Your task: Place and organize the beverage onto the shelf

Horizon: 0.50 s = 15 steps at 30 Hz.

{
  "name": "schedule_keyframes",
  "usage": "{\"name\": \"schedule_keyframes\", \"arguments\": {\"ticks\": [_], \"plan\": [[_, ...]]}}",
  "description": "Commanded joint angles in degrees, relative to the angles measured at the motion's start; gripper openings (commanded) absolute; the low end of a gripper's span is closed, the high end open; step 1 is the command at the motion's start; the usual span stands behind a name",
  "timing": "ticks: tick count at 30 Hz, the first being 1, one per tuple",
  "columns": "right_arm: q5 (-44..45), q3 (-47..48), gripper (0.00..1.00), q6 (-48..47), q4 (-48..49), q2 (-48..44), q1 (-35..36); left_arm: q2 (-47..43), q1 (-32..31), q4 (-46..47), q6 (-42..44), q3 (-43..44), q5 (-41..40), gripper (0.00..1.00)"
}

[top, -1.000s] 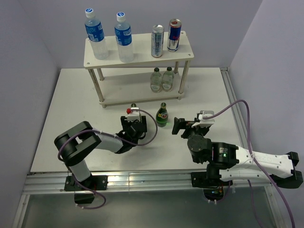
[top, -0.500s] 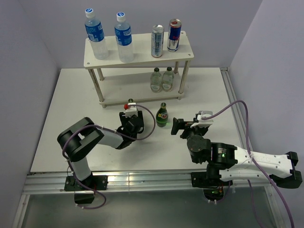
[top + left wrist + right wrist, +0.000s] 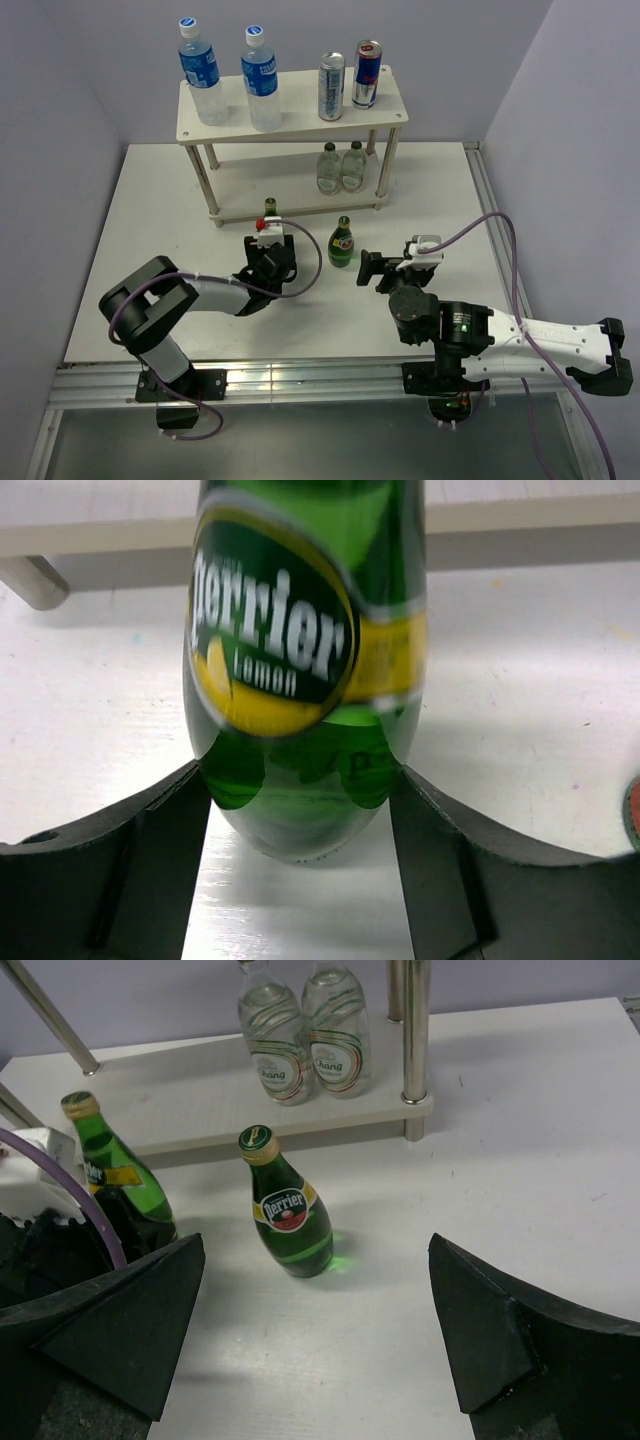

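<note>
My left gripper (image 3: 269, 240) is shut on a green Perrier Lemon bottle (image 3: 305, 670), upright just above the table in front of the shelf's lower tier; its cap shows in the top view (image 3: 269, 206). A second green bottle (image 3: 342, 243) stands on the table to its right, also seen in the right wrist view (image 3: 292, 1222). My right gripper (image 3: 369, 268) is open and empty, just right of that bottle. The pale wood shelf (image 3: 300, 122) bears two blue-labelled plastic bottles (image 3: 203, 72) and two cans (image 3: 348, 80) on top.
Two clear glass bottles (image 3: 340, 168) stand on the shelf's lower tier (image 3: 200, 1100) near its right leg (image 3: 414, 1030). The white table ends at a metal rail (image 3: 300, 380) at the near edge. Grey walls close in on the left, back and right.
My left gripper has moved up and away towards the shelf, carrying its green bottle. My right gripper has shifted slightly left towards the standing green bottle.
</note>
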Motion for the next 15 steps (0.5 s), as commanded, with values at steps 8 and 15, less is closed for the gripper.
{"name": "schedule_keyframes", "arguments": {"ticks": [8,15], "plan": [[-0.28,-0.49,1.00,-1.40,4.44,1.32,-0.35,-6.39,0.50,6.31,3.50,2.56,-4.22,0.00],[-0.01,-0.31,1.00,-0.96,3.65,0.80,-0.53,-5.86,0.85,4.47,1.84,3.01,-3.34,0.00]]}}
